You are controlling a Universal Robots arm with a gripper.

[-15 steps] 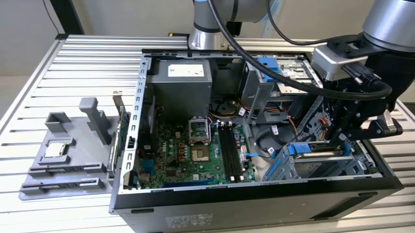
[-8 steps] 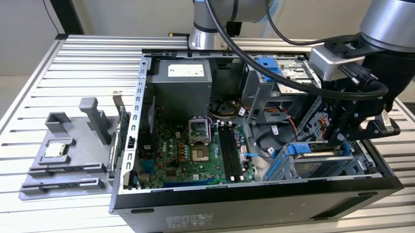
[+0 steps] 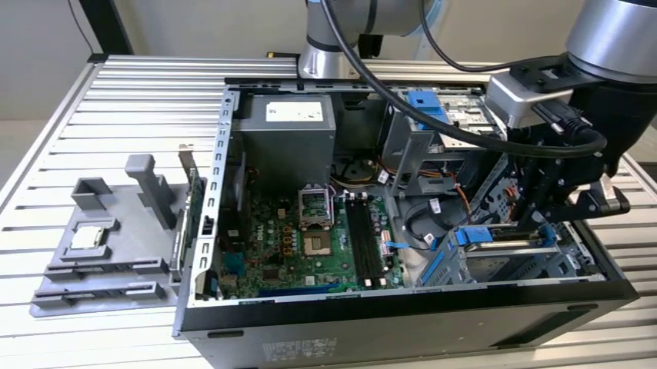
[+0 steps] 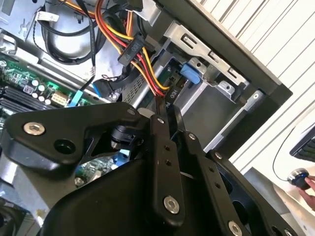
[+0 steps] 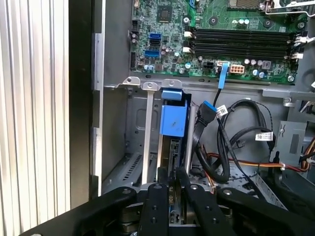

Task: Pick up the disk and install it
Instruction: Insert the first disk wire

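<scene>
Disk (image 5: 173, 120) edge-on in the drive bay (image 5: 138, 128), my jaws clamped on it; seating it likely needs a straight push

Exterior overlooks the case (image 3: 411, 327) — wrist views, close inside, seemingly share its motherboard (image 5: 167, 34) (image 4: 15, 69).

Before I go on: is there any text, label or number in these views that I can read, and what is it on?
Nothing can be quoted reliably. Print is present here:
On the power supply label: too small to read.
On the black power connector: white lettering, too blurred to quote.
On the white cable tag: too small.
On the motherboard: markings too small.
On the case sticker: too small.
</scene>
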